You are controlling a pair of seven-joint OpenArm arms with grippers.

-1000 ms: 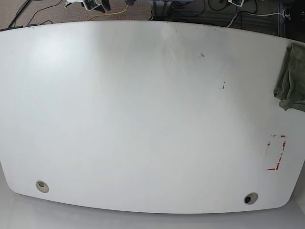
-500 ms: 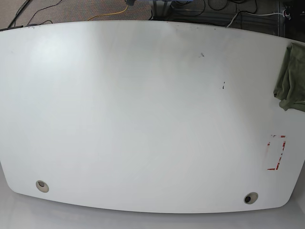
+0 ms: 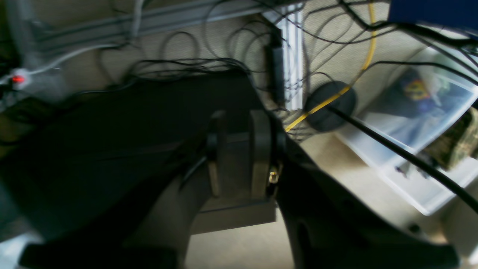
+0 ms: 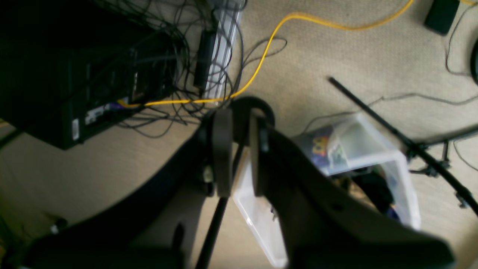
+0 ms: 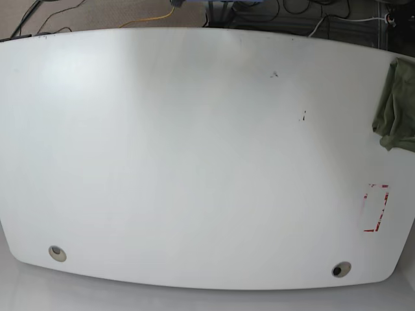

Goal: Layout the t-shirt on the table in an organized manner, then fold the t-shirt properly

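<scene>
The olive-green t-shirt (image 5: 396, 103) lies bunched at the far right edge of the white table (image 5: 194, 155), partly cut off by the frame. Neither gripper shows in the base view. In the left wrist view, my left gripper (image 3: 237, 149) hangs over the floor beyond the table, its dark fingers (image 3: 260, 149) parallel with only a narrow slit between them and nothing held. My right gripper (image 4: 241, 157) is likewise off the table above carpet and a bin, fingers (image 4: 223, 149) close together and empty.
A red tape rectangle (image 5: 376, 207) and two grommet holes (image 5: 57, 253) (image 5: 340, 269) mark the table's near side. Below the grippers are tangled cables, a yellow cable (image 4: 261, 56), a clear plastic bin (image 4: 358, 157), a black computer case (image 4: 74, 82) and a black pole (image 3: 403, 157).
Small white and green parts at the top edge of the base view have slid out of sight. The t-shirt has not moved.
</scene>
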